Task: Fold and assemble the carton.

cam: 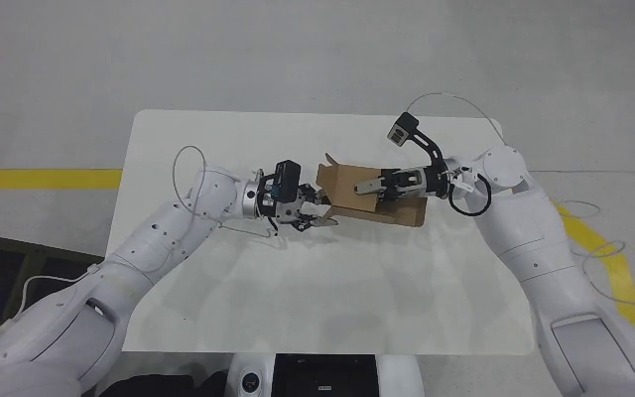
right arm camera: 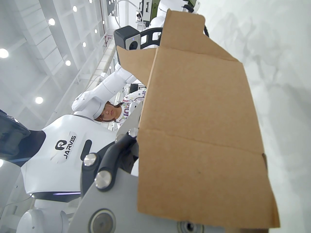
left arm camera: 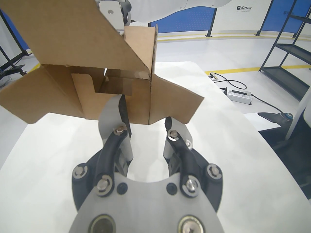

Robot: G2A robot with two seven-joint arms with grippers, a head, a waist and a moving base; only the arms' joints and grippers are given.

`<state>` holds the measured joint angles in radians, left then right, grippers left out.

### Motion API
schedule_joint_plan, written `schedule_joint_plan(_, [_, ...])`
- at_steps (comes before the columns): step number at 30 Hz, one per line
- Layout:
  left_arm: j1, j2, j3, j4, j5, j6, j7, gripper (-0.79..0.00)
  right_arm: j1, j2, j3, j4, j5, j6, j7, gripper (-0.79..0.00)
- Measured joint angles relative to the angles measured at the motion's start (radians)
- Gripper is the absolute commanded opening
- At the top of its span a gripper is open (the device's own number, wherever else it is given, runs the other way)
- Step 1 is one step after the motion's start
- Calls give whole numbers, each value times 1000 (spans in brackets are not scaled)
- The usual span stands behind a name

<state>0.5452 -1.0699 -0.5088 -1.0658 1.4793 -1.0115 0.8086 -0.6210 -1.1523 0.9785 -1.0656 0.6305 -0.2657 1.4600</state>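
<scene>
White table (cam: pixel 298 298); right gripper (cam: pixel 369 186) partly behind carton (cam: pixel 342 182)

Both arms are bent at the elbow, their forearms turned inward so that the grippers face each other. The left gripper (left arm camera: pixel 144 109) has its fingers spread apart. Directly ahead of it, the right gripper (cam: pixel 367 186) is clamped on a carton (cam: pixel 342 183) panel.

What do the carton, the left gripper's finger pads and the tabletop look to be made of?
The carton looks like plain brown corrugated cardboard, matte, with creased folds and raw cut edges. The left gripper has finger pads that are black and rough-textured, probably rubber. The tabletop is smooth white; laminate or paint, unclear.
</scene>
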Motion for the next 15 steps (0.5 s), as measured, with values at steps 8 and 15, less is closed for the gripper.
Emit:
schedule_joint_plan(8, [14, 13, 16, 3, -74, -1, -1, -443, 0, -3, 0, 7, 2, 0, 9, -785])
schedule_joint_plan(15, [5, 31, 63, -4, -206, -1, -1, -456, 0, -6, -3, 9, 5, -1, 14, -785])
